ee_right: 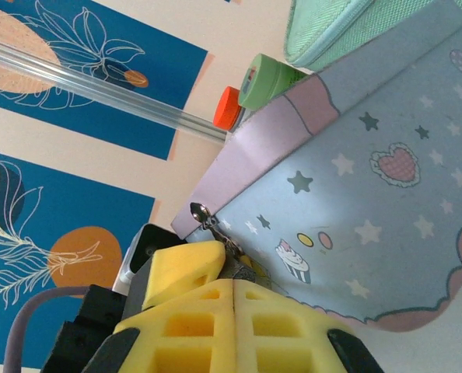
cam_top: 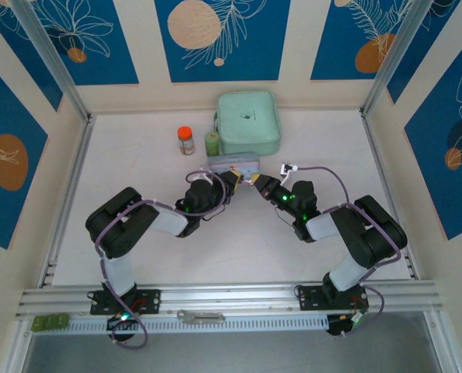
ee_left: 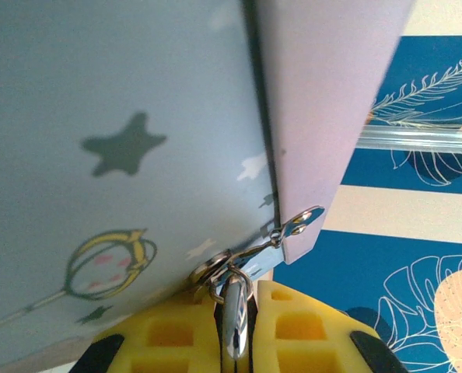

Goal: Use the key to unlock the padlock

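My left gripper and right gripper meet tip to tip at the near edge of the pale blue tin. In the left wrist view the left gripper is shut on the small shiny padlock, seen edge-on, which hangs at the tin's latch. The right wrist view has the right gripper shut on something thin, most likely the key, hidden between its pads. Most of the padlock is hidden by the pads. The left gripper's fingertips hold it.
A mint green zip case lies behind the tin. An orange-lidded jar and a green-lidded jar stand to its left. Aluminium rails frame the table's near edge and sides.
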`<state>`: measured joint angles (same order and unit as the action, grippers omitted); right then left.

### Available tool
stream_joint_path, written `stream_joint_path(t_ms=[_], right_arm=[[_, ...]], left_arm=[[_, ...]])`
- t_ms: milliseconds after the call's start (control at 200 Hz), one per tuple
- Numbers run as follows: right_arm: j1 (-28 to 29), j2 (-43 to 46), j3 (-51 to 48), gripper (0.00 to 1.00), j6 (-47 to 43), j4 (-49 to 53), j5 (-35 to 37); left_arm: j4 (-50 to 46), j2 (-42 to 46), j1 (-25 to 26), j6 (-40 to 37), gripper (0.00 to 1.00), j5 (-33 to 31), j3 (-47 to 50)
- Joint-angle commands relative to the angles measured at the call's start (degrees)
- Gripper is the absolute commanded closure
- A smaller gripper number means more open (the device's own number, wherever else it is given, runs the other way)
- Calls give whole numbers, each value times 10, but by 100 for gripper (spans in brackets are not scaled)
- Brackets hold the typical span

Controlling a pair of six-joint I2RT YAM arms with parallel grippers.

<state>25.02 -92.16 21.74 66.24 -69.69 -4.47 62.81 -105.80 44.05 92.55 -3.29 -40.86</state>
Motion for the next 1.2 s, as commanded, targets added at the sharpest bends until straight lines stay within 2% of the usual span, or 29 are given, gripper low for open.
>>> stream_joint_path(t_ms=[0,225,430,620,760,1070,1195], right_arm=[[11,-11,13,100,-4,-10,-6],[36,-78,37,100,11,-33,-18],[41,-128,63,100,15,-68,-37],[27,-78,61,100,-19,-11,-44],[45,-47,74,100,-36,43,-41],[57,-72,70,100,16,-8,-29],[57,-51,67,100,20,22,-23]], left_arm=[[66,15,8,-3,100,19,-17],[84,18,8,-5,100,33,-24],[65,29,8,-13,100,74,-33],[-12,64,7,-41,100,102,-6],[-52,81,7,-68,100,102,4],[-92,74,8,-112,100,91,-12],[-88,63,8,-125,100,88,-10]])
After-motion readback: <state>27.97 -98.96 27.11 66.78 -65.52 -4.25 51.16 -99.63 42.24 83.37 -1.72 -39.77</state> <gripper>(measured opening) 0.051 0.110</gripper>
